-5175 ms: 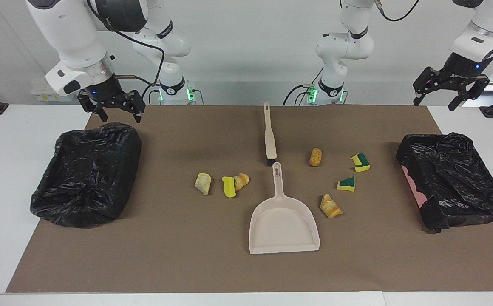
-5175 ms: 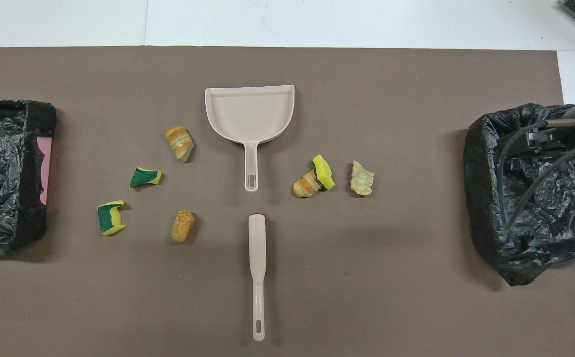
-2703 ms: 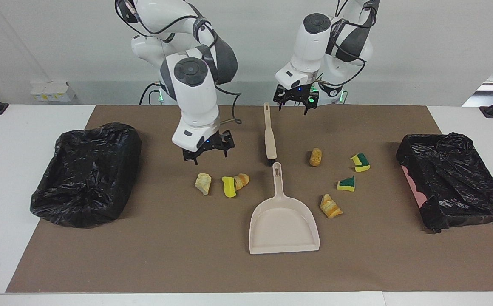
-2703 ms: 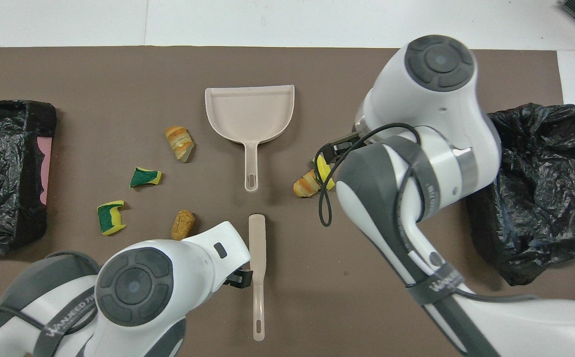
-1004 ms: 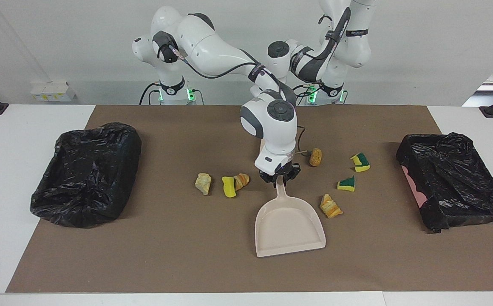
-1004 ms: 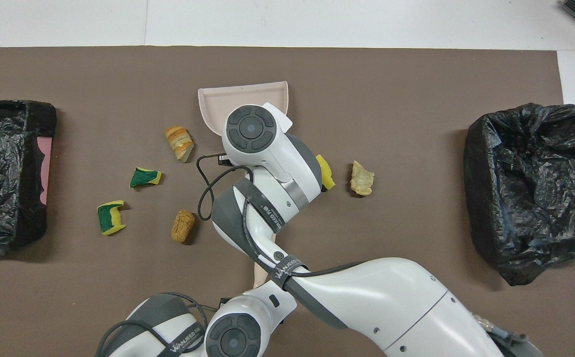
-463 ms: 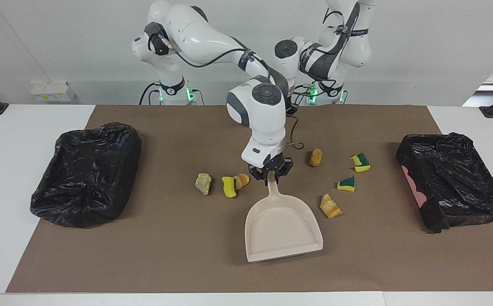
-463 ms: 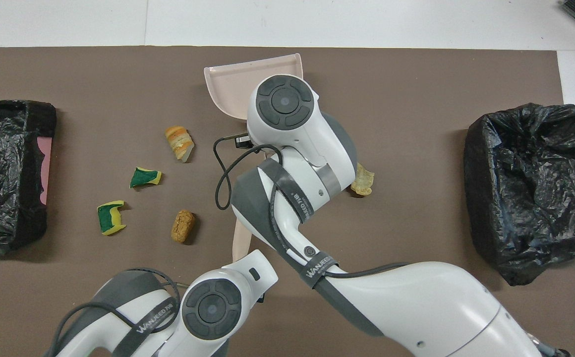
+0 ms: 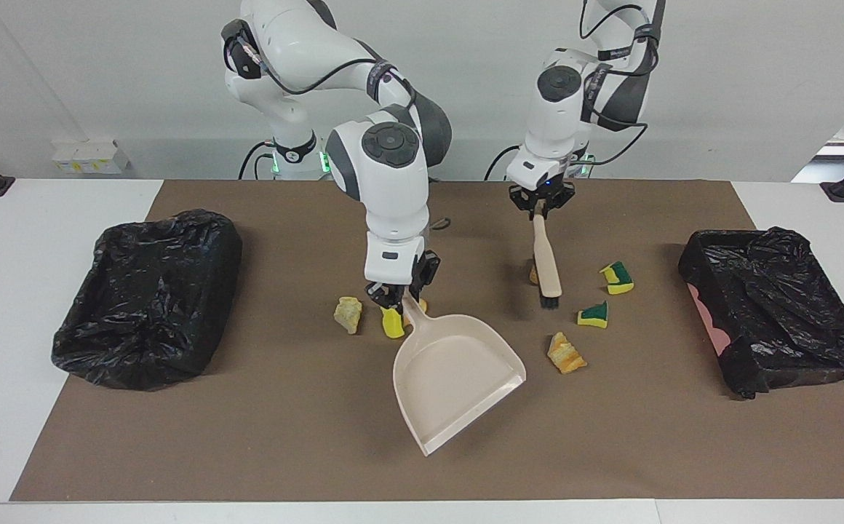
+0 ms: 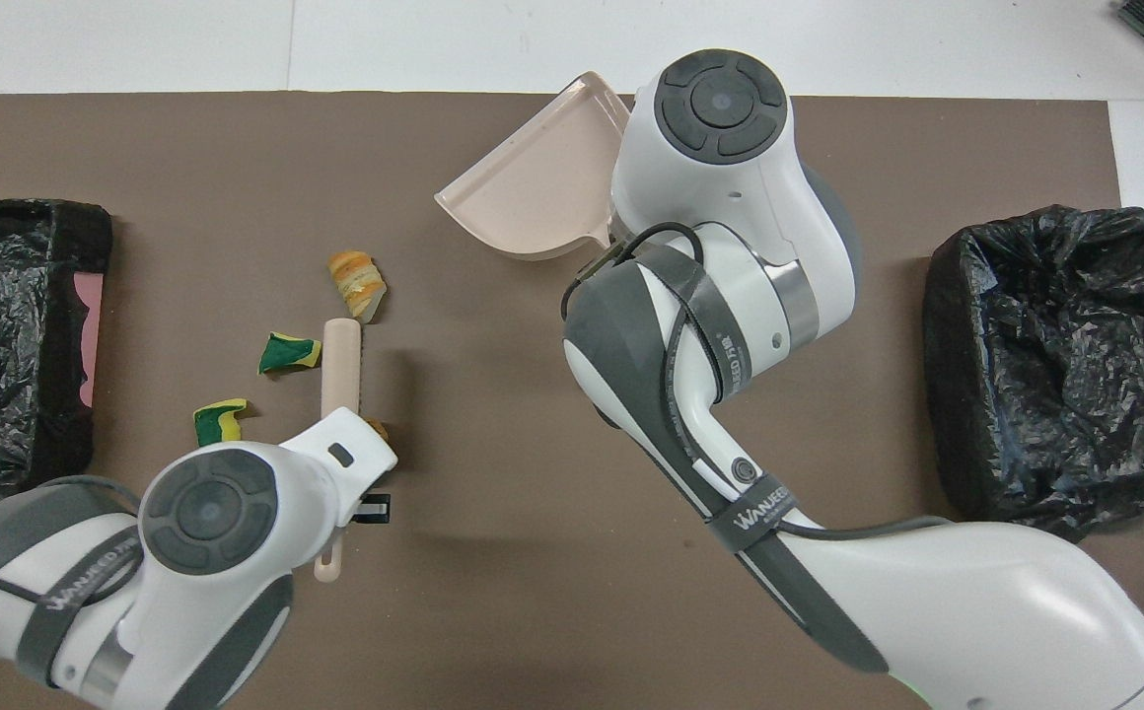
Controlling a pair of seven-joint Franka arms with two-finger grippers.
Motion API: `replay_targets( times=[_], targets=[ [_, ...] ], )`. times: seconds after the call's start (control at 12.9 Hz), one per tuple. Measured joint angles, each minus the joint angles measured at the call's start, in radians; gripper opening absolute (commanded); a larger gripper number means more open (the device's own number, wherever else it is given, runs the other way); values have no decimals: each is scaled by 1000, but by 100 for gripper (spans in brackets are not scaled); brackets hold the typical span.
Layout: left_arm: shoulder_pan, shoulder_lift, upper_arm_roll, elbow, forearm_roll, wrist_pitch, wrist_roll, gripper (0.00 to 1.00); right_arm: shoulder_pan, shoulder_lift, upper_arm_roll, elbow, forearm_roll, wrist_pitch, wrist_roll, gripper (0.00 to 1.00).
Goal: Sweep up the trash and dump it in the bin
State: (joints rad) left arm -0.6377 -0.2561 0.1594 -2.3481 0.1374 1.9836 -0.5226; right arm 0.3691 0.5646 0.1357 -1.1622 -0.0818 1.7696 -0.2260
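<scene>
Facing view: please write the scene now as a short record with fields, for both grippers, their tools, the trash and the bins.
left gripper: shut on the brush handle
brush: hangs bristles down among the scraps at the left arm's end
right gripper: shut on the dustpan handle
dustpan: tilted, empty
trash: scraps lie on the brown mat, none in the pan
bins: two black-lined bins, one at each end
</scene>
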Motion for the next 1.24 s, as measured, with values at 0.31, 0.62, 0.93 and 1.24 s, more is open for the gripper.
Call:
replay_targets(
  times=[0.31, 0.62, 0.93, 1.24],
  targets=[
    [216, 5, 0, -3, 2, -7, 55, 0, -6, -32, 2, -97, 28, 8, -365, 0],
    [413, 10, 1, -5, 4, -5, 225, 0, 24, -49, 5, -201, -19, 25, -633, 0],
    [465, 11, -3, -54, 4, -5, 265, 0, 128, -52, 8, -281, -153, 58, -652, 0],
    [452, 10, -25, -123, 4, -3, 261, 0, 120, -70, 8, -346, -149, 115, -652, 0]
  ],
)
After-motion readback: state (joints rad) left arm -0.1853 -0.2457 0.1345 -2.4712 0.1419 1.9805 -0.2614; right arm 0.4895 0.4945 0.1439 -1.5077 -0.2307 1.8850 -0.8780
